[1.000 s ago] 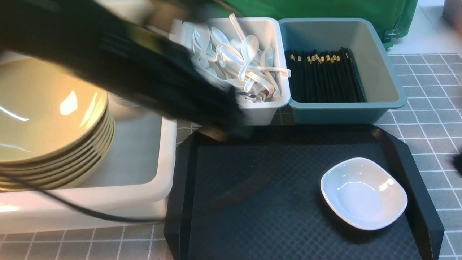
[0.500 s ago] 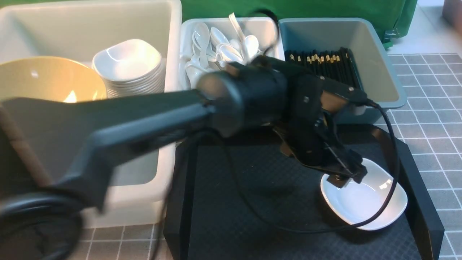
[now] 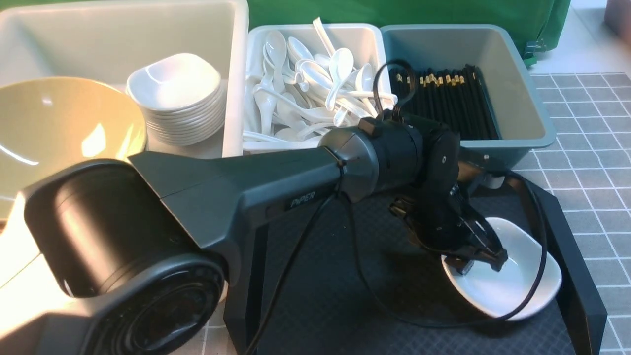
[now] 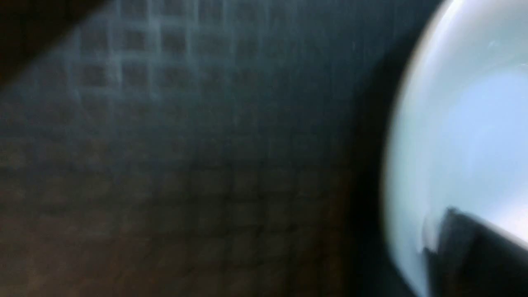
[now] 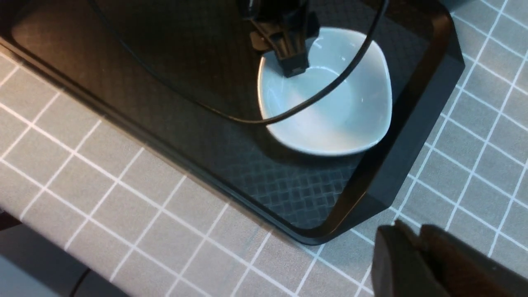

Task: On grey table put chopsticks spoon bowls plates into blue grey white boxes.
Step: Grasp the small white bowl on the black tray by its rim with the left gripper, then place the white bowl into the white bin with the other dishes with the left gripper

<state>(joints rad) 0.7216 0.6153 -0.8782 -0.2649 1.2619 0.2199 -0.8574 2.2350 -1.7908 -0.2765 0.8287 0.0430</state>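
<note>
Grey "PiPER" lettering (image 3: 301,201) marks the left arm (image 3: 246,182), whose left gripper (image 3: 483,264) is closing on the rim of the white plate (image 3: 522,288) on the black tray (image 3: 320,315); the right gripper (image 5: 416,251) is closed

Green cloth (image 3: 419,12) runs right across the far side. Far right, a pale surface (image 3: 586,47) shows beyond the grey table (image 3: 591,123). Near left, a warm glare (image 3: 15,256) washes part of the view out.
</note>
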